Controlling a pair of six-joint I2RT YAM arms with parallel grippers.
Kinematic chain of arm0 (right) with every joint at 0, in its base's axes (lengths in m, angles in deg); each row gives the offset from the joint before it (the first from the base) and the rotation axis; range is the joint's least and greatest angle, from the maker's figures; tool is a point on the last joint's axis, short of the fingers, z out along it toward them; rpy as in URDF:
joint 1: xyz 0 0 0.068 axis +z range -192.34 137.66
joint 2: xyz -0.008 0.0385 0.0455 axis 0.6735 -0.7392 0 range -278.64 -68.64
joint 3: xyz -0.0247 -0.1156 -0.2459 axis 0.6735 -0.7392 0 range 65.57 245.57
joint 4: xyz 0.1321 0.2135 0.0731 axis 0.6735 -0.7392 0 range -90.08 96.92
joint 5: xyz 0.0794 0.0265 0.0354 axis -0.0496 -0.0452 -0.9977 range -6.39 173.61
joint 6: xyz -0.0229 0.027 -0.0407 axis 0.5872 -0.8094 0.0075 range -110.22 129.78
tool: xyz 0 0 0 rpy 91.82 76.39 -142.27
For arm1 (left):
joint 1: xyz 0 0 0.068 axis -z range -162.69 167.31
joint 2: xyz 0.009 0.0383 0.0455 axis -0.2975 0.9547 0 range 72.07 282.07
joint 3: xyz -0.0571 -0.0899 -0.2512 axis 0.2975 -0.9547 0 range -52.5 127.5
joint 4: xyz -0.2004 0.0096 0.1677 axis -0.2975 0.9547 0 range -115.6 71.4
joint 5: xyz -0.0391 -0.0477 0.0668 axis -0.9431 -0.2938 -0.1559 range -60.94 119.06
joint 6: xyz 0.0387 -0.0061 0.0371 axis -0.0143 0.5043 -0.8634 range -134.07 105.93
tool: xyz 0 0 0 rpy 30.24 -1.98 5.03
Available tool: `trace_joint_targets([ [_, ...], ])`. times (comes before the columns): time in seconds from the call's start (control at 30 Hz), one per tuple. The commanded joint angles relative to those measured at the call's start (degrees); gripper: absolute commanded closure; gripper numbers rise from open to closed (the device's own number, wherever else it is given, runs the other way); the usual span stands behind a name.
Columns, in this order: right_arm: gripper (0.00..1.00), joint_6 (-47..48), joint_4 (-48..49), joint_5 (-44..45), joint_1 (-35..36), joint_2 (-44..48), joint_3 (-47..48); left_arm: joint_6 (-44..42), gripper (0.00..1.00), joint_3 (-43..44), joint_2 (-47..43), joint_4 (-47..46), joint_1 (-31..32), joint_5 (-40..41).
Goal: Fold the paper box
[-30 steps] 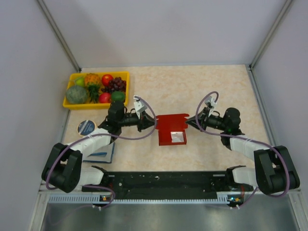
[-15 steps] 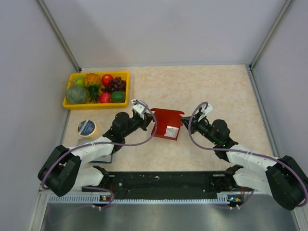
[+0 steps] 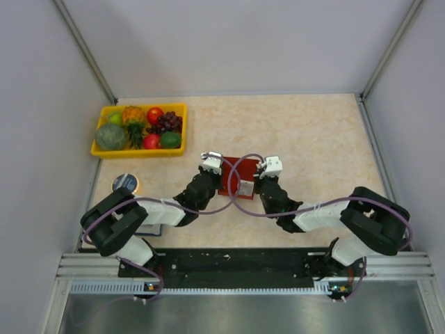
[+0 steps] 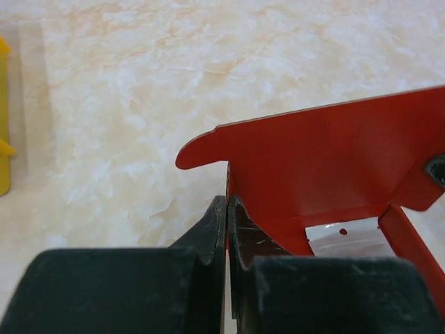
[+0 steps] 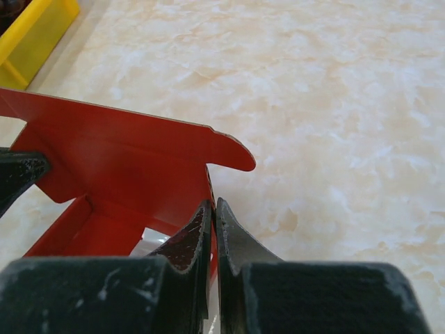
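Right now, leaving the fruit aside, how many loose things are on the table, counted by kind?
Red paper box: 1
Clear wrapper: 1
Yellow tray: 1
Round blue-topped disc: 1
Blue notebook, mostly hidden: 1
Total: 5

Red paper box [image 4: 334, 160], beige marbled table [image 4: 208, 56], yellow tray [image 3: 139, 152].

Beige marbled table [image 3: 313, 132], yellow fruit tray [image 3: 139, 152], small round tin [image 3: 125, 182]
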Motion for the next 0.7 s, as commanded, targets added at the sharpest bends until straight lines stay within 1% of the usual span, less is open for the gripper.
trace_joint_targets([
  [0.0, 1.00, -2.91, 1.54, 20.30, 5.15, -4.26, 4.01, 0.47, 1.00, 0.77, 2.24, -12.68, 2.93, 16.44],
  [0.07, 1.00, -4.14, 1.45, 26.34, 7.52, -5.94, 5.07, 0.91, 1.00, 0.60, 4.17, -15.41, 3.81, 20.65],
  [0.1, 1.00, -3.88, 3.10, 27.16, 7.88, -7.69, 5.15, 1.08, 1.00, -0.10, 4.79, -18.65, 4.77, 21.90],
  [0.2, 1.00, -4.67, 4.08, 28.93, 8.85, -9.55, 5.15, 2.14, 1.00, -1.34, 6.99, -22.45, 6.10, 25.07],
  [0.37, 1.00, -6.34, 5.66, 29.90, 9.38, -10.95, 4.54, 6.61, 1.00, -3.71, 7.70, -24.83, 6.54, 24.55],
  [0.4, 1.00, -2.08, 8.10, 29.46, 9.20, -11.57, 4.02, 7.15, 1.00, -5.02, 7.70, -25.61, 6.54, 23.15],
  [0.43, 1.00, 1.97, 20.22, 29.02, 8.94, -13.49, 1.84, 7.24, 1.00, -5.81, 8.04, -28.41, 6.54, 21.49],
  [0.47, 1.00, 6.80, 28.35, 27.10, 8.94, -15.07, 0.25, 6.89, 1.00, -6.61, 8.22, -29.57, 6.54, 20.17],
  [0.5, 1.00, 15.46, 35.48, 26.47, 8.94, -16.65, -0.98, 6.71, 1.00, -7.92, 8.40, -30.36, 6.63, 18.93],
  [0.53, 1.00, 17.81, 43.20, 26.55, 9.20, -18.06, -1.78, 7.41, 1.00, -8.54, 9.01, -30.89, 6.54, 18.83],
  [0.57, 1.00, 18.70, 43.80, 27.60, 9.20, -20.16, -1.61, 7.68, 1.00, -9.07, 9.71, -32.81, 6.54, 19.18],
  [0.67, 1.00, 14.94, 44.60, 26.56, 9.73, -21.06, -3.01, 9.61, 1.00, -11.18, 12.61, -38.60, 6.63, 18.75],
])
